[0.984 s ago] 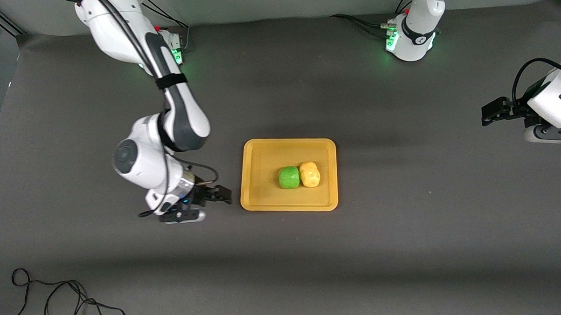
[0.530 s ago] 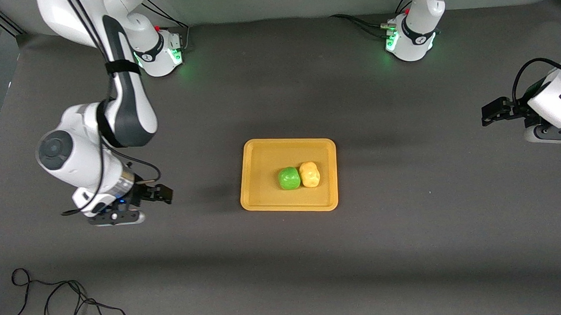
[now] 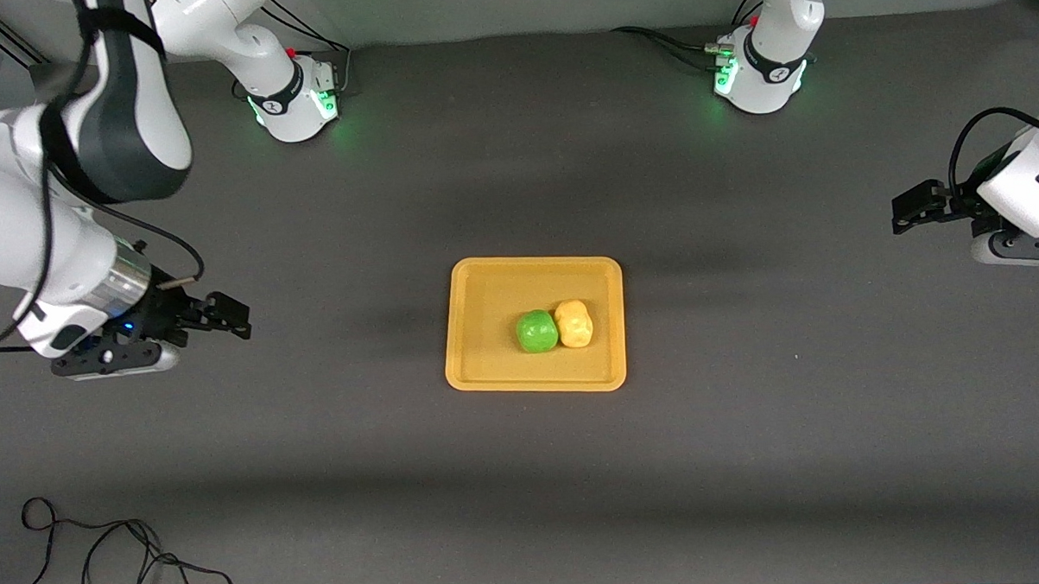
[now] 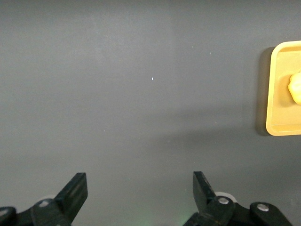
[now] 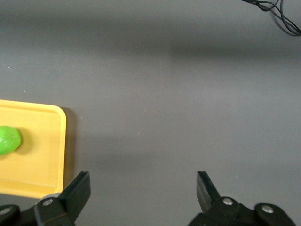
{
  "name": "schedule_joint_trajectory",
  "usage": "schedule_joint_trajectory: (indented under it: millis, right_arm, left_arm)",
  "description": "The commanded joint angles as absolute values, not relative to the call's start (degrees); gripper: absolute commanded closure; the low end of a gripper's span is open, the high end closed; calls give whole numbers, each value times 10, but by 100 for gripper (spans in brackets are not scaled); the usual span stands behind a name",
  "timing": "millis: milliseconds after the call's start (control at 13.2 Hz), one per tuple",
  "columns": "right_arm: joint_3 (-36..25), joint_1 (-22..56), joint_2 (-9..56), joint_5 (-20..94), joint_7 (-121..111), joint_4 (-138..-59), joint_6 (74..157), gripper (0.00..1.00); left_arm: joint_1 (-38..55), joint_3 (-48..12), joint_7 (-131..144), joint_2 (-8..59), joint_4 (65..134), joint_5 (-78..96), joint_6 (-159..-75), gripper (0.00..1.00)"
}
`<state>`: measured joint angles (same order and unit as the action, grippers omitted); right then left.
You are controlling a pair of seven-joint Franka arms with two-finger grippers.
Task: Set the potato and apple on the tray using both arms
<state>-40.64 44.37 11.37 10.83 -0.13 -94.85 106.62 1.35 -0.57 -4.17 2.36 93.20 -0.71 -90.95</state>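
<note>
The yellow-orange tray (image 3: 486, 328) lies mid-table. The green apple (image 3: 536, 331) and the yellow-tan potato (image 3: 574, 324) rest on it, touching side by side. My right gripper (image 3: 226, 315) is open and empty, over bare table toward the right arm's end, well clear of the tray. Its wrist view shows its open gripper (image 5: 143, 181), a tray corner (image 5: 37, 160) and part of the apple (image 5: 9, 140). My left gripper (image 3: 906, 211) is open and empty, waiting over the left arm's end. Its wrist view shows its open gripper (image 4: 139, 181), the tray's edge (image 4: 277, 94) and a bit of the potato (image 4: 296, 87).
A loose black cable (image 3: 105, 557) lies on the dark grey mat near the front corner at the right arm's end; it also shows in the right wrist view (image 5: 277, 14). The arm bases (image 3: 292, 101) (image 3: 758, 80) stand along the back edge.
My right arm has swung away from the tray toward its own end of the table, gripper open and empty. The apple, potato and left arm have not moved.
</note>
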Motion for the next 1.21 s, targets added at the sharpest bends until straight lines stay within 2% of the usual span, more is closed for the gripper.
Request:
schedule_joint_trajectory:
  millis: [0, 76, 303, 681, 908, 1135]
  right_arm:
    - [-407, 438, 113, 57, -11, -917, 1020, 0]
    - [-390, 409, 113, 48, -17, -907, 1007, 0]
    - [-240, 251, 101, 46, -34, -882, 958, 0]
    - [-114, 134, 95, 9, -25, -882, 957, 0]
    - [-2, 32, 88, -11, -13, -883, 956, 0]
    - [4, 15, 83, -11, -14, -884, 956, 0]
  left_arm:
    - [20, -1, -44, 21, 931, -7, -915, 0]
    - [21, -1, -44, 21, 931, -7, -915, 0]
    - [21, -1, -46, 21, 931, -9, -915, 0]
    - [20, -1, -47, 21, 928, -10, -915, 0]
    - [21, -1, -47, 21, 927, -10, -915, 0]
    - [21, -1, -47, 21, 927, -10, -915, 0]
